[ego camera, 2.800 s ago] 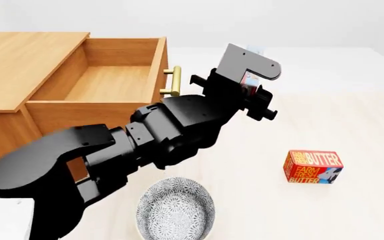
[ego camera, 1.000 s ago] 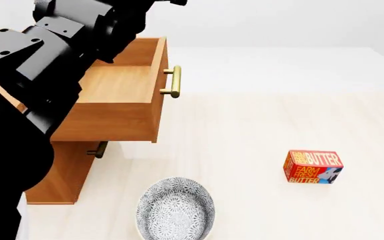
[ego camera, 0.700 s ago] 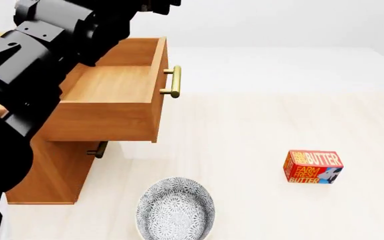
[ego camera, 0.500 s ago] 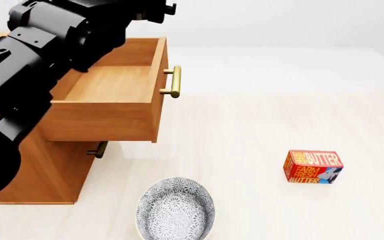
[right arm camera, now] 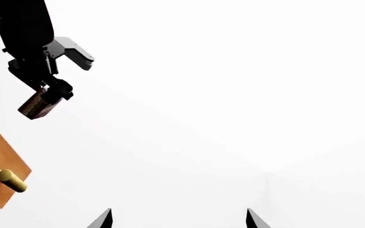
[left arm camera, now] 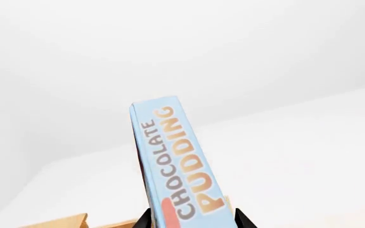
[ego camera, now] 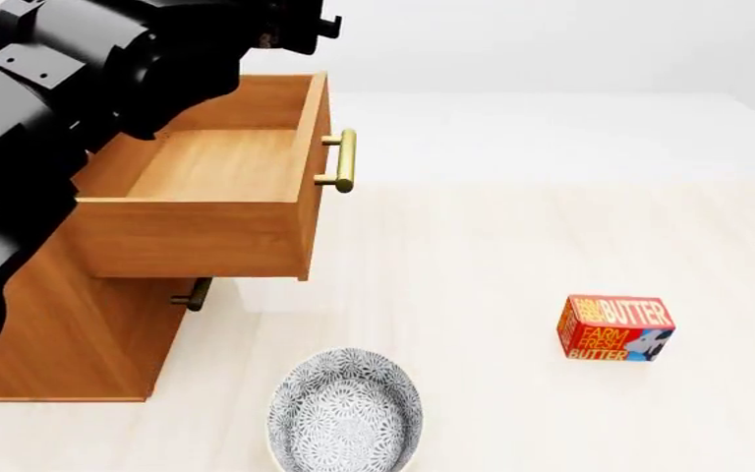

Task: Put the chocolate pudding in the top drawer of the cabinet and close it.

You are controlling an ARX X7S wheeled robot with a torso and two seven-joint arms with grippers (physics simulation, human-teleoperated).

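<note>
Left to right across the head view. The cabinet [ego camera: 50, 334] stood at the table's left edge with the top drawer [ego camera: 207, 187] pulled fully out, its floor bare, so that a carton could be lowered in from above; its brass handle [ego camera: 342, 160] faced the open middle of the table [ego camera: 483, 256]. The left arm [ego camera: 76, 88] rose over the drawer's far left corner, lifted high presumably to clear the drawer walls before descent.

The left gripper [right arm camera: 46, 88] was pinching the chocolate pudding [left arm camera: 179, 166]: in the left wrist view the carton stood on end between the two jaw tips, its light-blue lettered edge facing the camera; in the right wrist view its dark brown end hung below the jaws, above and apart from the drawer front. The carton was therefore held in the air, not yet inside the drawer.

Nearer the table's front edge lay a patterned bowl [ego camera: 345, 413], and toward the right a butter box [ego camera: 616, 328], both well apart from the cabinet. The right gripper [right arm camera: 177, 219] had its jaws spread and held nothing.
</note>
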